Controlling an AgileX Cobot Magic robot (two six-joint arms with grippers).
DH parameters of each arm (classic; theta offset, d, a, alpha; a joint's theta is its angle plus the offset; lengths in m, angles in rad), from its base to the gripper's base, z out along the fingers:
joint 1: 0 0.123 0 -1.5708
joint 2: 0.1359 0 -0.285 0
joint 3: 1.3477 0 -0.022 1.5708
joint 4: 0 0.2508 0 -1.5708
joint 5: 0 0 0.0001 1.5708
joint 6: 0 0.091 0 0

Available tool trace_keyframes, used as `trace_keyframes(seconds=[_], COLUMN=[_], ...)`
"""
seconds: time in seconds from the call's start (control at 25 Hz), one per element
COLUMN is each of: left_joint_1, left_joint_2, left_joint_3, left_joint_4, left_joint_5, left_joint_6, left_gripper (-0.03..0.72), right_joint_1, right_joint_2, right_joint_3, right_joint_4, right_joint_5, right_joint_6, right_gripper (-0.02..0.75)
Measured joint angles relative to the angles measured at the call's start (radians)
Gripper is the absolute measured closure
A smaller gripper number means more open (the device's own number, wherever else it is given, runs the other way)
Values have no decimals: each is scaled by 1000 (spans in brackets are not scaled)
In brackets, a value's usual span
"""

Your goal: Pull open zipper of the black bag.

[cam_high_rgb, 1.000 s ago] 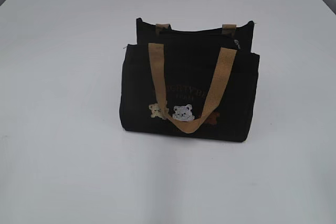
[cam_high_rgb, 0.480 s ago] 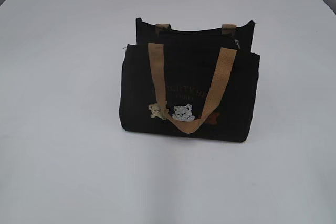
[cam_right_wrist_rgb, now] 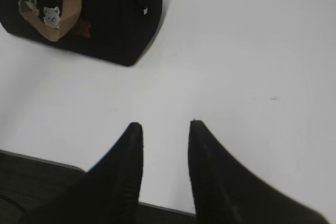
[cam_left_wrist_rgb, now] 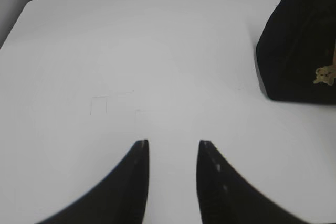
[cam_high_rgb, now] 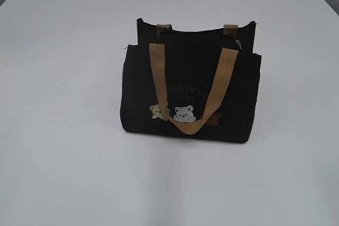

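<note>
The black bag (cam_high_rgb: 190,86) stands upright in the middle of the white table, its tan handle hanging over bear patches on the front. Along its top edge runs the zipper (cam_high_rgb: 198,34), with a small silvery pull (cam_high_rgb: 239,44) near the right end. In the left wrist view the bag (cam_left_wrist_rgb: 296,51) is at the far right, well away from my left gripper (cam_left_wrist_rgb: 173,142), which is open over bare table. In the right wrist view the bag (cam_right_wrist_rgb: 105,14) lies at the upper left, apart from my right gripper (cam_right_wrist_rgb: 165,124), also open and empty. Neither gripper shows in the exterior view.
The white table (cam_high_rgb: 63,130) spreads wide around the bag. Its near edge (cam_right_wrist_rgb: 47,160) shows in the right wrist view just below the right gripper, with dark space beneath. Faint pencil marks (cam_left_wrist_rgb: 113,103) lie on the table ahead of the left gripper.
</note>
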Motion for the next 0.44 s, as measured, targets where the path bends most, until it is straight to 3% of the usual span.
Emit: trace_keyframes(seconds=[0.44], left_joint_1=[2], left_joint_2=[0], left_joint_3=[0], left_joint_4=[0], left_joint_5=[0], left_joint_6=[0], left_gripper=[453], right_joint_1=[-8], right_joint_2=[0], right_joint_3=[0], right_joint_4=[10], right_joint_5=[-2], right_joint_6=[0], right_gripper=[496])
